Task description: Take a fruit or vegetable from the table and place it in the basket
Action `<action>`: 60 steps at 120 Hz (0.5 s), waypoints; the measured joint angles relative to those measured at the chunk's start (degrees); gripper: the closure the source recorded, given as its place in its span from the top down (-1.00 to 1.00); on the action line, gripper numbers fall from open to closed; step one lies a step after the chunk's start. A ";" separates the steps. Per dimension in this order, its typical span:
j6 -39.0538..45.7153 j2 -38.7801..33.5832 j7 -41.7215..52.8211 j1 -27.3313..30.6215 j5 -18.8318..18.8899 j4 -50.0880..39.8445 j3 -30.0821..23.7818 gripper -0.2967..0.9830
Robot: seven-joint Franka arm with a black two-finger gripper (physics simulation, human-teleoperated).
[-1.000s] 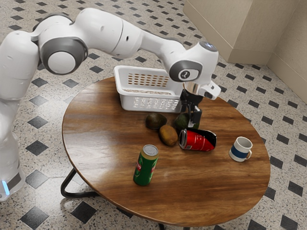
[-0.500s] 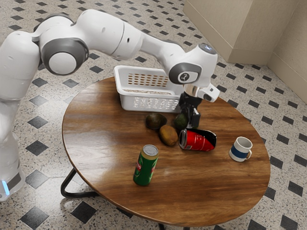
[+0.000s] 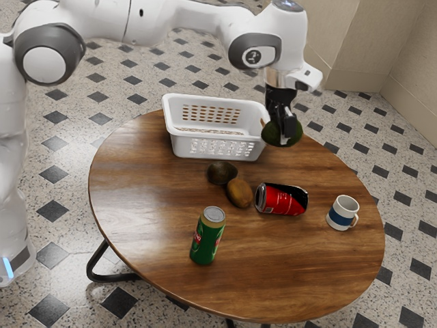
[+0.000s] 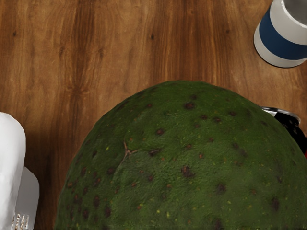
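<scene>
My gripper (image 3: pixel 287 128) is shut on a green avocado (image 3: pixel 272 134), held in the air beside the basket's end at the exterior view's right. In the wrist view the avocado (image 4: pixel 187 163) looms large just under the hand, dark-spotted and green. The white basket (image 3: pixel 217 147) stands on the table with its perforated walls; its rim (image 4: pixel 10 143) shows in the wrist view. A dark avocado (image 3: pixel 220 173) and a brown kiwi-like fruit (image 3: pixel 240 193) lie close together on the table.
A red can (image 3: pixel 283 199) lies on its side near the brown fruit. A green can (image 3: pixel 207 236) stands upright closer to the exterior view's bottom. A white and blue mug (image 3: pixel 342 212) stands toward the table's (image 3: pixel 150 225) right edge in that view.
My hand has risen with the green avocado, lifting it off the table from behind the red can. The basket, cans, mug and other two fruits have stayed put.
</scene>
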 joint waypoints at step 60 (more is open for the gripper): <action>-6.91 6.57 0.87 11.16 0.10 8.65 6.28 -0.23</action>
